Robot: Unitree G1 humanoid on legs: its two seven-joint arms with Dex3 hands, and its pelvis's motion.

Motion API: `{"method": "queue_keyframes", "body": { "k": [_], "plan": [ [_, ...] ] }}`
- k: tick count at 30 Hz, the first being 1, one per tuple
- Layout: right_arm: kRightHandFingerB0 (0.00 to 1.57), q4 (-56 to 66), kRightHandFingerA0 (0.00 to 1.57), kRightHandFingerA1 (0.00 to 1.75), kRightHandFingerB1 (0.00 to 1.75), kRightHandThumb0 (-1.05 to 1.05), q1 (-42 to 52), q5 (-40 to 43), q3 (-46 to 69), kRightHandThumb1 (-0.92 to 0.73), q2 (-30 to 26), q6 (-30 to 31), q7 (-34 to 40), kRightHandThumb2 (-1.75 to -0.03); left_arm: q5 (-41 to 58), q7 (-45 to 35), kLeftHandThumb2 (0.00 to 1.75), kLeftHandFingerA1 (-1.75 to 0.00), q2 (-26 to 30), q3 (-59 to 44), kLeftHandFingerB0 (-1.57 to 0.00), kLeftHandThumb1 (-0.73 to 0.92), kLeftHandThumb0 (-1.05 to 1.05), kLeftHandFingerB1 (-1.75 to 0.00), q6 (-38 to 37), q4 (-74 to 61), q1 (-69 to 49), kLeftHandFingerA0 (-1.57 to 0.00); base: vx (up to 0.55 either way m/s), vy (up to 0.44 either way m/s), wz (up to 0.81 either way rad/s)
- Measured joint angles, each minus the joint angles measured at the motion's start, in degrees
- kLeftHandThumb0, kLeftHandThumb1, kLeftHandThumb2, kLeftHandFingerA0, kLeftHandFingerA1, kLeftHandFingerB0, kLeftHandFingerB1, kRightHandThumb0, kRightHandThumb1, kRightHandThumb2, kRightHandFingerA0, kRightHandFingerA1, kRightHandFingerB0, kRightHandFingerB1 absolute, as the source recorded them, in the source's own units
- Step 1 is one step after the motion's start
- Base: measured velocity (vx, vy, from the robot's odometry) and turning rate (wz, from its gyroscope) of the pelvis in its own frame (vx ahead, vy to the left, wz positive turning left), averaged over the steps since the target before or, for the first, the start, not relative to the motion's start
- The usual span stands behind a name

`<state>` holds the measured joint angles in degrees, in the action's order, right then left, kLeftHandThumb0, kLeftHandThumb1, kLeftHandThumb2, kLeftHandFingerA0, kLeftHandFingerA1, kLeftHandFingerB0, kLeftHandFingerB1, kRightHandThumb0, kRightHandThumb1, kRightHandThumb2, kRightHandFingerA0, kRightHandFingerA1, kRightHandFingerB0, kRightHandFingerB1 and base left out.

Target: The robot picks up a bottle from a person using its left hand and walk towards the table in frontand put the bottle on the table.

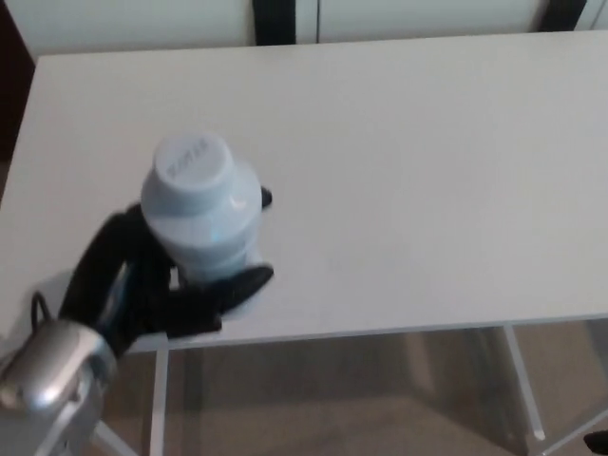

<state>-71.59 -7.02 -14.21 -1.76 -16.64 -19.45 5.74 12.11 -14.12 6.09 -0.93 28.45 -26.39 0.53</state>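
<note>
Head view, going left to right: at the bottom-left corner my silver wrist [52, 375] comes in, w/ a thin black cable [38, 306] looping just beside it. Next is my left hand [128, 285], black, closed around the bottle [202, 223]. One finger [245, 279] wraps the front of the bottle low down, and the tip of another shows at the far side, approx. at the shoulder. The bottle is pale blue-white and upright, its cap [193, 171] pointing up toward the camera. It is over the near-left part of the white table [427, 180], close to the front edge. Whether its base touches the tabletop I cannot tell, bc my fingers and the bottle's body hide it. Further right, under the front edge, white table legs [521, 380] go down to the beige floor [361, 399]. Only a black tip of my right hand is in view, at the bottom-right corner.
</note>
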Motion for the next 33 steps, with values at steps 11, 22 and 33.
{"method": "queue_keyframes", "body": {
  "k": [11,22,33],
  "plan": [
    [0.46,-0.12,0.49,0.51,0.41,-0.57,0.19,0.25,0.05,-0.61,-0.08,1.04,-1.10,-0.58,-2.59,1.94,0.67,-1.40,1.73,0.74,-0.70,0.89,-0.14,-0.91,0.58,17.17,13.60,-1.01,0.00,0.000,0.00],
    [0.47,-0.09,0.53,0.48,0.41,-0.53,0.11,0.43,0.08,-0.62,0.02,1.79,-1.33,-0.58,-7.29,4.18,0.65,-1.42,-1.60,7.33,-0.75,0.88,-0.07,-0.85,-1.68,35.58,21.62,-0.96,0.00,0.000,0.00],
    [0.42,0.04,0.52,0.63,0.54,-0.57,0.13,1.04,0.08,-0.50,0.46,1.88,-1.45,-0.86,-11.29,6.13,0.69,-1.42,-6.39,13.31,-0.82,0.82,-0.08,-0.85,-9.23,46.14,24.72,-0.99,-0.03,-0.078,0.01]
  ]
}}
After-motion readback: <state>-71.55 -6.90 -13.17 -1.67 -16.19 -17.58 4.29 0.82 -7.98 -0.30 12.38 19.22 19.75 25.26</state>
